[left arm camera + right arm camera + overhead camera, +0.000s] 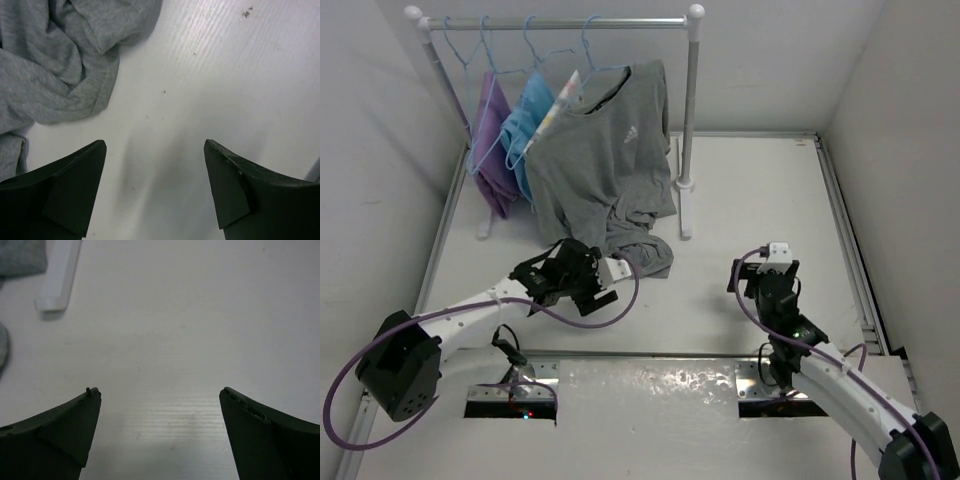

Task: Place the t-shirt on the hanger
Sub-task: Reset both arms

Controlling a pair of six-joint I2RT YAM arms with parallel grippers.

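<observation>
The grey t-shirt (605,160) hangs on the light-blue hanger (592,50) on the rail, neckline around the wire. Its lower part lies bunched on the table. My left gripper (592,283) is open and empty, low over the table just in front of the bunched hem. In the left wrist view the gripper (155,150) has bare table between the jaws, with shirt folds (55,65) at the upper left. My right gripper (767,272) is open and empty, right of the shirt. In the right wrist view the gripper (160,395) is over bare table, with a bit of shirt (20,255) in the top left corner.
A white clothes rack (560,22) stands at the back, its right post (690,110) and foot (57,275) beside the shirt. A purple garment (492,150), a blue garment (525,125) and a white patterned one (560,100) hang left of the shirt. Walls close in on both sides.
</observation>
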